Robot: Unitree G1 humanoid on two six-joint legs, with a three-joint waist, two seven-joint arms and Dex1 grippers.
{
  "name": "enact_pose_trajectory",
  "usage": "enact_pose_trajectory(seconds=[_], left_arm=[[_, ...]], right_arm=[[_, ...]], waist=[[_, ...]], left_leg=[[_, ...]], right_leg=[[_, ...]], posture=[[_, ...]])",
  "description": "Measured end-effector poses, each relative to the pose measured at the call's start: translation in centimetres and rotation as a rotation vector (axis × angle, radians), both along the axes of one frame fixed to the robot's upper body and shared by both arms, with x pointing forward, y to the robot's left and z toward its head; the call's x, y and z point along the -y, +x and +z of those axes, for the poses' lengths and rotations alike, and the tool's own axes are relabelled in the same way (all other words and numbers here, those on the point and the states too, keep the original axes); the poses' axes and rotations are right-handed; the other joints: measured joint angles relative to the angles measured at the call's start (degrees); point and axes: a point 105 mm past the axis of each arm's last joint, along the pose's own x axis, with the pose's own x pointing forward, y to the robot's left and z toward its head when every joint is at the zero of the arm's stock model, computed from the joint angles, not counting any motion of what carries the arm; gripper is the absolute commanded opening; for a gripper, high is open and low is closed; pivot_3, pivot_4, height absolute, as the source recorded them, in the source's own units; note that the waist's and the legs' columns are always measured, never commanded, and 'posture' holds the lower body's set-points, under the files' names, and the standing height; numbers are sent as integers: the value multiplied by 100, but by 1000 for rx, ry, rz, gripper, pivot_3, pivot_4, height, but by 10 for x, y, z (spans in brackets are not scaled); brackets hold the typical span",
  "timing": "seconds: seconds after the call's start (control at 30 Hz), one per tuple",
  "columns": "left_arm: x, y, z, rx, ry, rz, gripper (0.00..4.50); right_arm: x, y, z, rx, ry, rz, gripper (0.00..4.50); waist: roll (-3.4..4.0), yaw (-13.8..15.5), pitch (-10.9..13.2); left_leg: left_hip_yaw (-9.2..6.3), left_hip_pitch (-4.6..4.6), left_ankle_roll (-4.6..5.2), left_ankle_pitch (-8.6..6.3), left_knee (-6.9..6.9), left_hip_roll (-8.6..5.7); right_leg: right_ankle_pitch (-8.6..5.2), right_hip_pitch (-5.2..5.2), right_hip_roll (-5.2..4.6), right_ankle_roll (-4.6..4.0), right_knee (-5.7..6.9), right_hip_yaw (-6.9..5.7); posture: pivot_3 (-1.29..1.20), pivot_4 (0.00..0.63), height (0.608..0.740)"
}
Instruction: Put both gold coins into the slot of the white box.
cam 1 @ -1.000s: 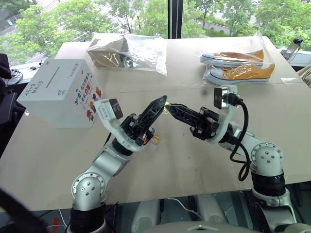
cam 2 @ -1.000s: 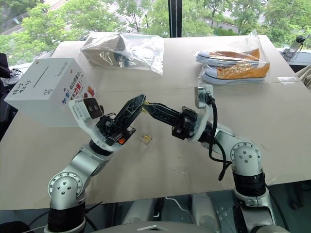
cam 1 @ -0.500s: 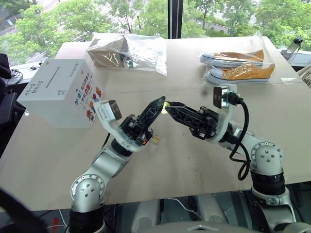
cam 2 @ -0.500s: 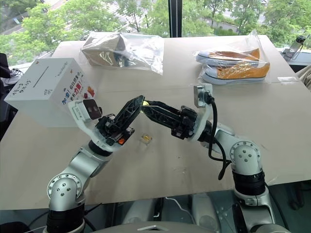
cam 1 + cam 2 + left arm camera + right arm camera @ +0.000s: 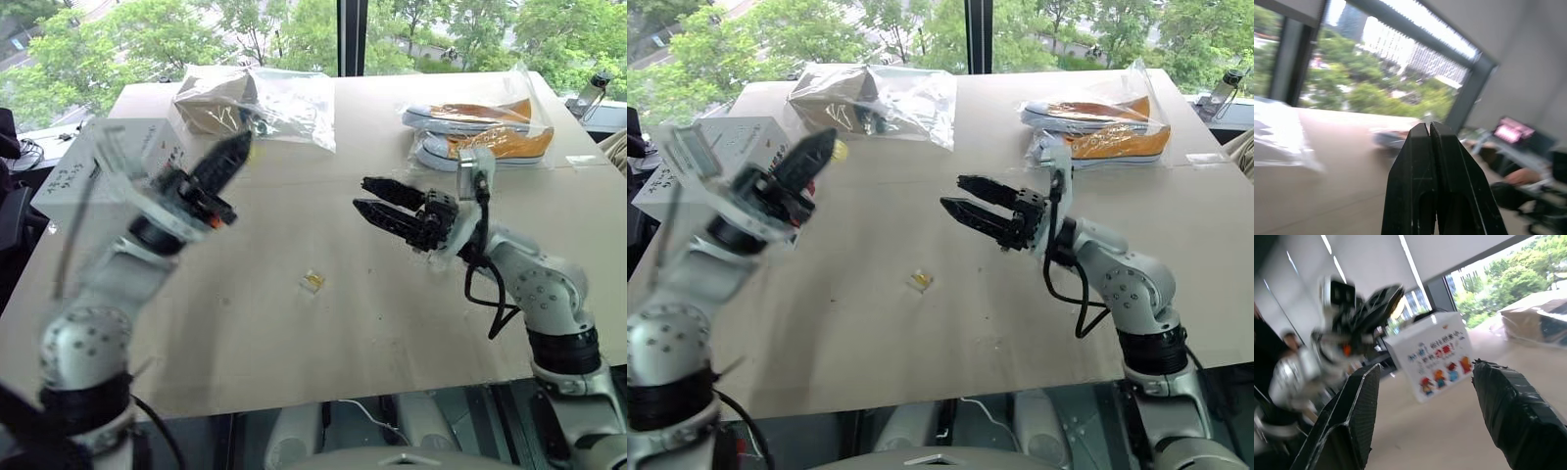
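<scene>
My left gripper (image 5: pixel 828 145) is raised over the table's left side, shut on a gold coin (image 5: pixel 839 150) that shows as a yellow speck at its tip. The right wrist view also catches that coin (image 5: pixel 1397 308). Just behind the left arm stands the white box (image 5: pixel 69 181), its cartoon side (image 5: pixel 1442 367) facing the table's middle. The arm hides the slot. My right gripper (image 5: pixel 363 196) hovers over the table's middle with its fingers (image 5: pixel 1359 411) wide open and empty, pointing toward the left gripper. A small clear holder with something yellow (image 5: pixel 313 281) lies on the table below.
At the back of the table (image 5: pixel 392 323) lie a clear bag with a brown box (image 5: pixel 257 103) and bagged orange shoes (image 5: pixel 480 132). A person (image 5: pixel 1288 340) shows beyond the table's left side. A window stands behind the table.
The right gripper opened and let go of the coin, then drew back to the right. The left arm swung up and to the left toward the box, carrying the coin.
</scene>
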Motion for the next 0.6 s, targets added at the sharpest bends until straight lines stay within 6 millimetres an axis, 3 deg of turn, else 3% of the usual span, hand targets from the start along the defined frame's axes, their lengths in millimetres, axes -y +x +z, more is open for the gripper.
enact_pose_trajectory(seconds=[0.1,0.2,0.37,0.6], left_arm=[[-34,8,15,7,116,215,0],[-61,11,11,-69,282,376,0],[-81,11,4,-178,376,467,0],[-109,11,15,-212,305,579,0]], right_arm=[[-2,5,7,110,-49,-3,3216],[-5,7,13,179,-61,9,3216],[-12,7,23,211,-16,29,3216],[-12,8,25,210,11,39,3216]], waist=[[0,7,0],[-1,7,0],[-1,15,0],[-1,18,0]], left_leg=[[1,-2,-2,1,-25,-2],[3,-50,-33,19,-46,-10],[3,-72,-40,16,-68,-11],[3,-87,-43,17,-66,-16]], right_leg=[[7,-13,-9,-11,-1,0],[8,-68,-20,-10,2,3],[2,-96,-45,-1,-2,1],[3,-112,-64,-1,4,0]], posture=[[0,150,740],[0,150,740],[0,150,740],[0,150,740]])
